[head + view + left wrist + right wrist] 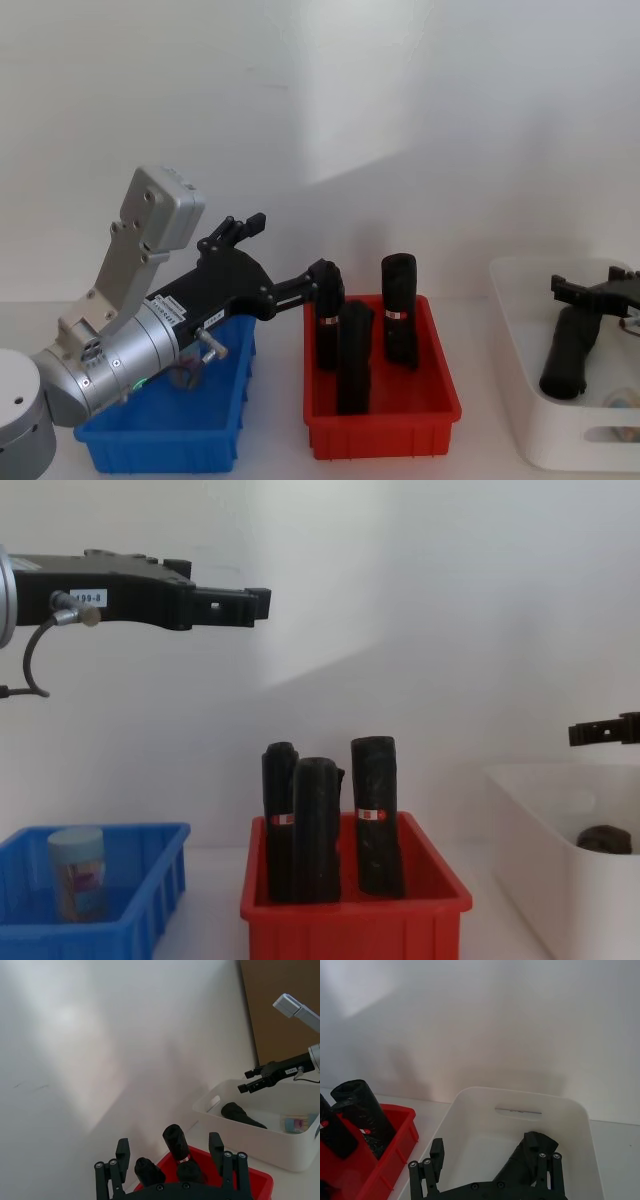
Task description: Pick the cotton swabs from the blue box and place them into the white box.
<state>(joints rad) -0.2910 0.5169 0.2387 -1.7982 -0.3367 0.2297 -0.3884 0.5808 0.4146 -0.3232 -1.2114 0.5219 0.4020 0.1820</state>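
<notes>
One tub of cotton swabs [77, 873] with a pale blue lid stands upright in the blue box [150, 900], whose front wall also shows in the head view [160, 435]. My left gripper [290, 250] hovers high above the red bin's left side, open and empty, fingers wide apart in its wrist view [169, 1149]. The white box [510, 330] at the right holds a cotton swab tub [300, 1123] lying beside a black roll [570, 350]. My right gripper [585, 285] hangs open and empty over the white box [520, 1094].
A red bin [380, 425] with three upright black rolls [376, 815] stands between the blue and white boxes. A white wall closes the back of the table. The left arm's silver housing [150, 260] hides part of the blue box.
</notes>
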